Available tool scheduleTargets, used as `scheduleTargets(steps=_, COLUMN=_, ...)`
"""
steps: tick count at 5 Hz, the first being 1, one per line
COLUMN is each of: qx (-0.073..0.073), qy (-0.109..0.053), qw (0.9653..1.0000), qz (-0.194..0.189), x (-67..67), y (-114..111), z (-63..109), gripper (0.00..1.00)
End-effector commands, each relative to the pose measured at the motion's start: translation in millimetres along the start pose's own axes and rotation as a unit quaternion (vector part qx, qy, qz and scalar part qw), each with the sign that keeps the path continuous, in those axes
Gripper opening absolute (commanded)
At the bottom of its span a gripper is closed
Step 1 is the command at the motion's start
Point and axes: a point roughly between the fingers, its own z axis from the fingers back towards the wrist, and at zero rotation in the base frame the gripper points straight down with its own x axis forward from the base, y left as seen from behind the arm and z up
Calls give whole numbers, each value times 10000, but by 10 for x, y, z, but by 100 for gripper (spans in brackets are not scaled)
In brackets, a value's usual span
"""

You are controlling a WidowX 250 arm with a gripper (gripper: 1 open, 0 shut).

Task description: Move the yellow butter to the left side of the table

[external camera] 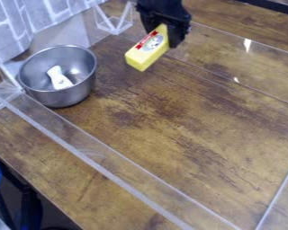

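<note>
Up at the table's [183,117] far edge, the gripper [167,34] is clamped on the yellow butter [146,50]. Nearby, a metal bowl [57,76] holds a small white object [60,77].

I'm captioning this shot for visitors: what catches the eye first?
The bright yellow butter, held by the black gripper with its jaws shut on it, near the table's far edge. Next, the metal bowl at left, with something white inside.
</note>
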Motion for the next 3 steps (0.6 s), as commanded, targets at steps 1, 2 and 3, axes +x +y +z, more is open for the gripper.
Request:
scheduleTargets(steps=1, qx=78, qy=-528, qw=9986, qz=-54, x=226, y=11, z=295, gripper=0)
scheduleTargets(steps=2, qx=65, qy=-473, qw=9989, qz=0, x=176, y=-6, z=339, gripper=0)
scheduleTargets(steps=3, qx=72, qy=-398, qw=9992, qz=20, x=62, y=-43, z=428, gripper=0)
